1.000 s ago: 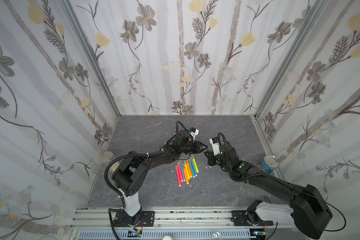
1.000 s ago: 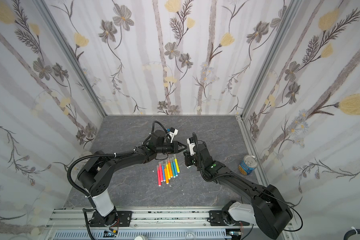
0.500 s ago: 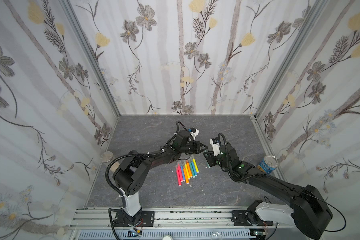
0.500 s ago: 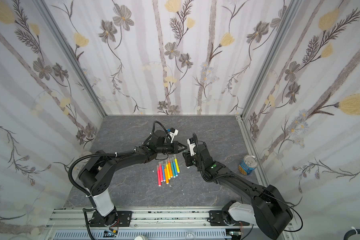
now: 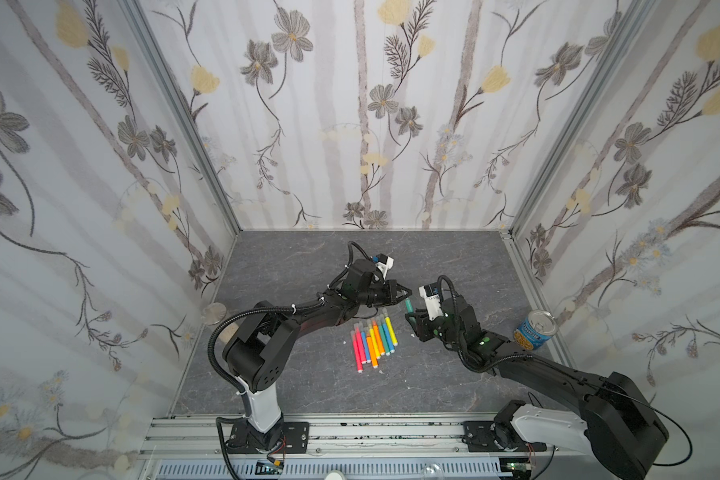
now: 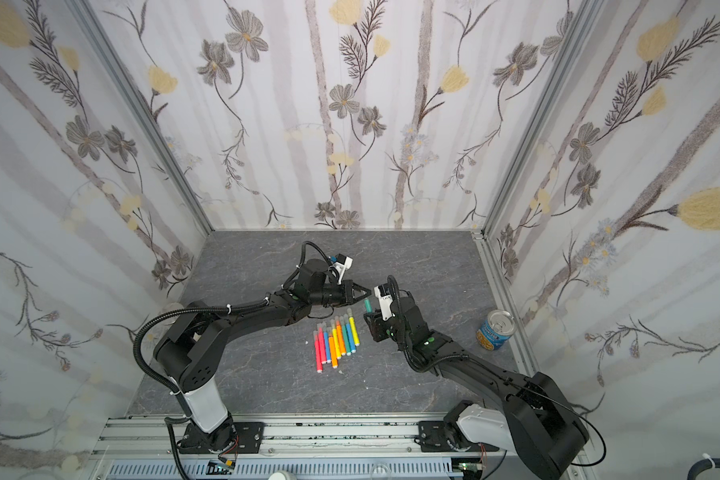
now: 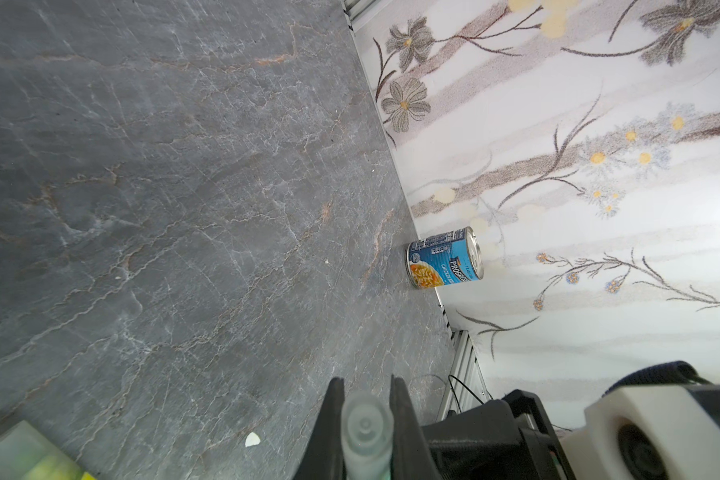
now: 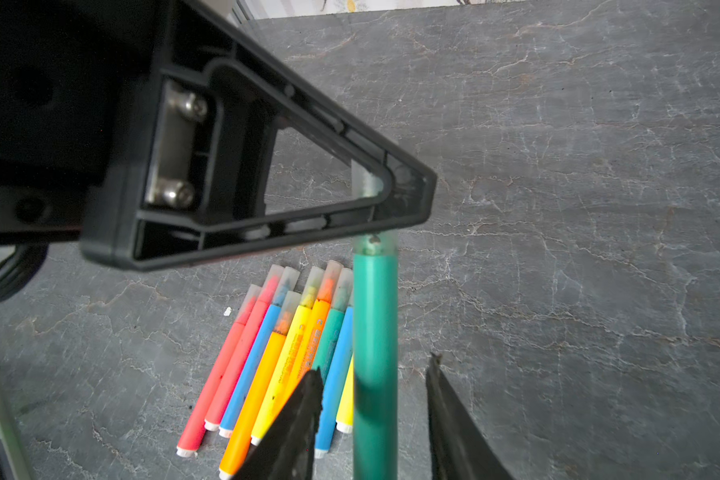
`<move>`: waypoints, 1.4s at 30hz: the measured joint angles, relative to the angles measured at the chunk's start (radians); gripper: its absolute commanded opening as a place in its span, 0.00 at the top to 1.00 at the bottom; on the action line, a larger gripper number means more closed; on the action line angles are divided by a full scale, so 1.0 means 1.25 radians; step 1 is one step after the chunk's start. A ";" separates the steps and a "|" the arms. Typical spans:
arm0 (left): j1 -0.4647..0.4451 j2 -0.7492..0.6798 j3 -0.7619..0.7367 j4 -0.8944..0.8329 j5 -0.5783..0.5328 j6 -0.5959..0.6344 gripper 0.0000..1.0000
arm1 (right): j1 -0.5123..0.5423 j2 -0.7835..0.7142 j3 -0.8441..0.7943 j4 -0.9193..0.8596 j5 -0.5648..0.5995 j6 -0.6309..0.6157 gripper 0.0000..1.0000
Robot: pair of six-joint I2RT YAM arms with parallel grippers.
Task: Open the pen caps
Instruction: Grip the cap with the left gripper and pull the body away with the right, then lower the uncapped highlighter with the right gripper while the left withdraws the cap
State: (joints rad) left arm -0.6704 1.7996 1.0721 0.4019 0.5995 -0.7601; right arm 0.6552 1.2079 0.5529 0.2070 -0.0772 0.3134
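Note:
A dark green pen [image 8: 375,332] stands on end above the table between the two arms [image 5: 408,306] [image 6: 367,306]. My left gripper [image 7: 366,390] is shut on its clear pen cap [image 7: 366,432], whose lower end shows below the black finger [image 8: 368,245]. My right gripper [image 8: 374,368] is open around the barrel, with a gap on each side. In both top views the left gripper [image 5: 408,293] is just above the right gripper [image 5: 412,320]. Several capped pens [image 5: 374,338] [image 8: 283,345] lie in a row on the grey table.
A blue soup can [image 5: 535,329] [image 7: 443,258] stands by the right wall. A clear round disc [image 5: 213,311] lies near the left wall. Small white flecks [image 7: 252,439] dot the table. The right arm's wrist camera [image 7: 661,432] is close beside the left gripper.
My right gripper has opened off the green pen's barrel. The left gripper stays shut on the cap, and both arms have barely moved.

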 measured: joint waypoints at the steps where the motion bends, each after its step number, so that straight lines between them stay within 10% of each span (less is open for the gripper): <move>1: 0.000 0.000 -0.003 0.002 0.000 -0.002 1.00 | 0.000 0.008 0.000 0.004 -0.001 -0.001 0.60; 10: 0.000 -0.009 -0.010 0.016 0.001 -0.006 1.00 | -0.001 0.053 0.021 0.030 -0.005 -0.010 0.76; 14: 0.000 -0.009 -0.010 0.017 0.002 -0.005 1.00 | -0.002 0.058 0.023 0.039 -0.005 -0.009 1.00; 34: 0.044 0.006 0.020 -0.020 0.105 0.020 1.00 | -0.001 0.018 -0.038 0.113 -0.025 0.000 1.00; 42: 0.086 0.000 0.019 -0.014 -0.009 0.038 1.00 | 0.005 -0.013 -0.096 0.041 -0.044 0.009 1.00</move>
State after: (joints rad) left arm -0.5629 1.7996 1.0962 0.3847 0.5877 -0.7120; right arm 0.6617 1.1912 0.4324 0.2581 -0.1326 0.3248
